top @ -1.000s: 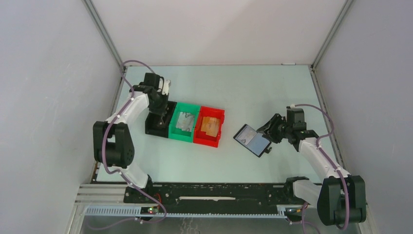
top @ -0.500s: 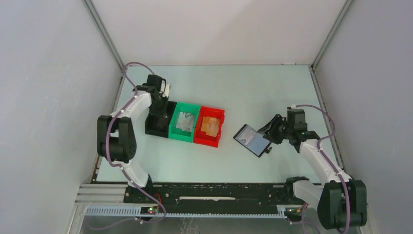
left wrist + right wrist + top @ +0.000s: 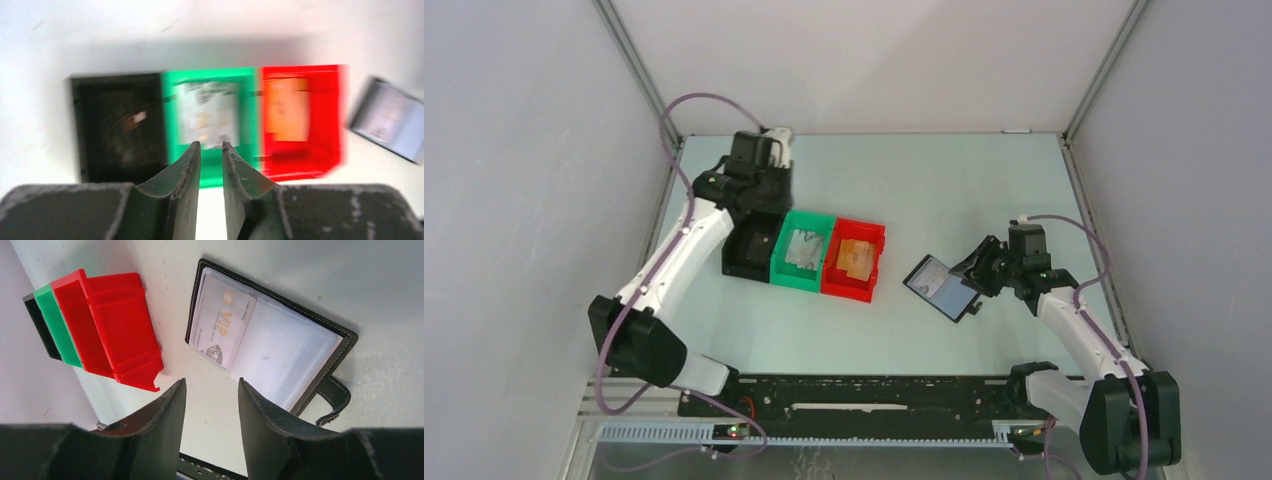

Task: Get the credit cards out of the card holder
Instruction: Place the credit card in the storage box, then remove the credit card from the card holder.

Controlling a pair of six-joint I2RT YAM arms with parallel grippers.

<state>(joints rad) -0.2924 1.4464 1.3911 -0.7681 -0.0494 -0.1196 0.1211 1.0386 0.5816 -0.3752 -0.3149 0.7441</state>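
Observation:
The card holder [image 3: 941,287] lies open on the table at the right, inner side up; it also shows in the right wrist view [image 3: 280,345] and, blurred, in the left wrist view [image 3: 387,117]. A pale grey credit card [image 3: 222,325] printed "VIP" sits in its left slot. My right gripper [image 3: 211,381] is open and empty, hovering over the holder, and shows in the top view [image 3: 980,272]. My left gripper [image 3: 211,145] is raised above the back of the bins, its jaws a narrow gap apart and empty; it shows in the top view [image 3: 769,193].
Three small bins stand in a row left of centre: black [image 3: 749,252], green [image 3: 802,250] with a silvery card in it, red [image 3: 854,260] with an orange card in it. The holder's strap [image 3: 335,400] sticks out at its lower right corner.
My left arm has lifted out of the black bin and swung up and back behind the bins. The right arm and the card holder have hardly moved.

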